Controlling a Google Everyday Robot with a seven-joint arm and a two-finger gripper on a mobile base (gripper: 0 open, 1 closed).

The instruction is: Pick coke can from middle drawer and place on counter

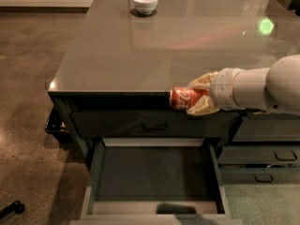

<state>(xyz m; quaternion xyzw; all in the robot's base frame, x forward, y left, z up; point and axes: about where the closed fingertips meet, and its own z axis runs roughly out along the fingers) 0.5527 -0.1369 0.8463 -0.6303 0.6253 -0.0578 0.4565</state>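
Red with white script, the can [183,99] lies on its side in the gripper [189,98], level with the counter's front edge and just right of that edge's middle. Two tan fingers [202,81] are clamped on it, one above and one below, with the can's silver end pointing left along the counter [140,55]. Whether the can touches the edge or hangs just in front of it, I cannot tell. A thick white arm [262,86] reaches in from the right, crossing the counter's front right corner.

Below the counter, under a drawer front with a black handle [154,126], the drawer [154,172] stands pulled out, its dark floor bare apart from a shadow near the front rim. The can is above it and outside it. Narrower handled drawers [262,156] sit under the counter's right end.

A white bowl [145,2] stands at the counter's far edge, well apart from the can. A green spot of light [266,26] glows on the counter's right side.
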